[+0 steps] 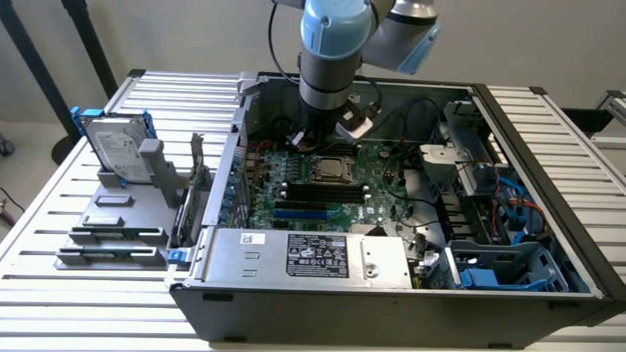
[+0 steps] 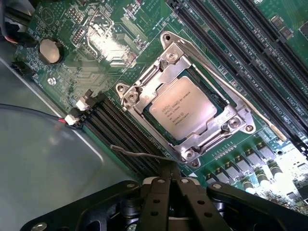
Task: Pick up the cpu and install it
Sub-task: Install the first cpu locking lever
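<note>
The cpu (image 2: pixel 182 108) lies flat in its socket on the green motherboard (image 2: pixel 96 29), with the silver metal load frame (image 2: pixel 144 89) closed around its silvery top. In the exterior view the cpu (image 1: pixel 330 170) is inside the open computer case, just below the arm's wrist. My gripper (image 2: pixel 170 173) hangs above the board beside the socket's corner. Its black fingers are shut together with nothing between them. In the exterior view the gripper (image 1: pixel 311 141) hovers a little behind the socket, toward the view's left.
Black memory slots (image 2: pixel 231 38) flank the socket. A thin wire lever (image 2: pixel 139 154) lies near my fingertips. The case walls, the power supply (image 1: pixel 313 257) and a drive cage (image 1: pixel 499 264) ring the board. Outside the case stand a hard drive (image 1: pixel 116 150) and memory sticks (image 1: pixel 110 236).
</note>
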